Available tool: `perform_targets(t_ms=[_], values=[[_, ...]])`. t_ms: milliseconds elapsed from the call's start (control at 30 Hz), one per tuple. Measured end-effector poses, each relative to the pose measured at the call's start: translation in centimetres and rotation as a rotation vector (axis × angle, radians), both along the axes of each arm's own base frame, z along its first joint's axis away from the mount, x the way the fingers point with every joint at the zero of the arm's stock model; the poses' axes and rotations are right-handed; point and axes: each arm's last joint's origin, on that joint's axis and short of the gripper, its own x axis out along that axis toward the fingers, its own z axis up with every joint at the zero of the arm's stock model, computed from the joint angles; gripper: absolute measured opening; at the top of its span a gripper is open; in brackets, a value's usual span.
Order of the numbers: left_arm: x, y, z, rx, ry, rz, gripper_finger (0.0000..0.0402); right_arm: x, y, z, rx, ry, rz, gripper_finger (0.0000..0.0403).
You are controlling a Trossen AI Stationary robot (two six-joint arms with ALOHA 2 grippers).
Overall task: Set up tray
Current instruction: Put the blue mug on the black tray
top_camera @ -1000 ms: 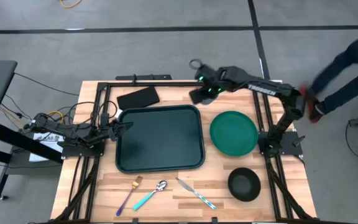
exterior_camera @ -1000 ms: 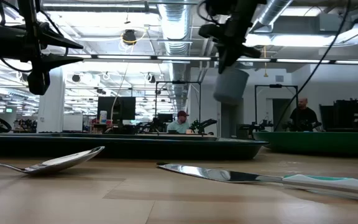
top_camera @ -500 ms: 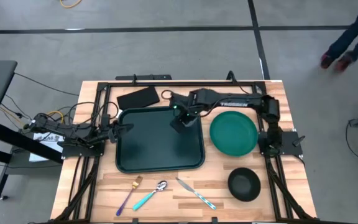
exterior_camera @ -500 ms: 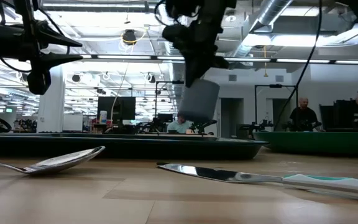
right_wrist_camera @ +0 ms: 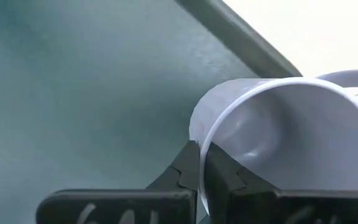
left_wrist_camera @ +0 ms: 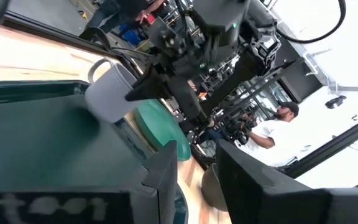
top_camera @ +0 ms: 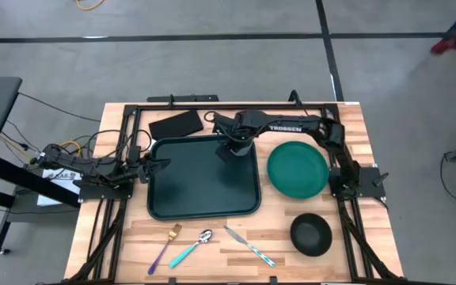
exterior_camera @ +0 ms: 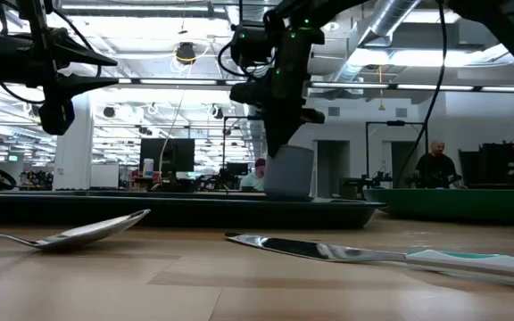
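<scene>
High view: right gripper [top_camera: 229, 146] pinches a grey mug [exterior_camera: 289, 172] over the tray [top_camera: 188, 194]; green plate [top_camera: 298, 169] beside.

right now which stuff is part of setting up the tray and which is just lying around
In the job: tray; mug, pinched at its rim by the right gripper; plate; bowl; fork; spoon; knife.

Lying about: black rectangle.

High view straight down over the tray [top_camera: 203, 178], low view level at tabletop, wrist views close above tray, all sharing it
</scene>
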Motion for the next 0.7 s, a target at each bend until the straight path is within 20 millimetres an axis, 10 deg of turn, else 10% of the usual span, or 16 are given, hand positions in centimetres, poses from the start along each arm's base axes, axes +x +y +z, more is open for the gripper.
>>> perform_targets(t_ms=[700], values=[[0.0,0.0,0.0,0.032,0.009,-0.001,0.0098,0.3,-1.1,0.1,0.007,-0.060,-0.032,0.0001]])
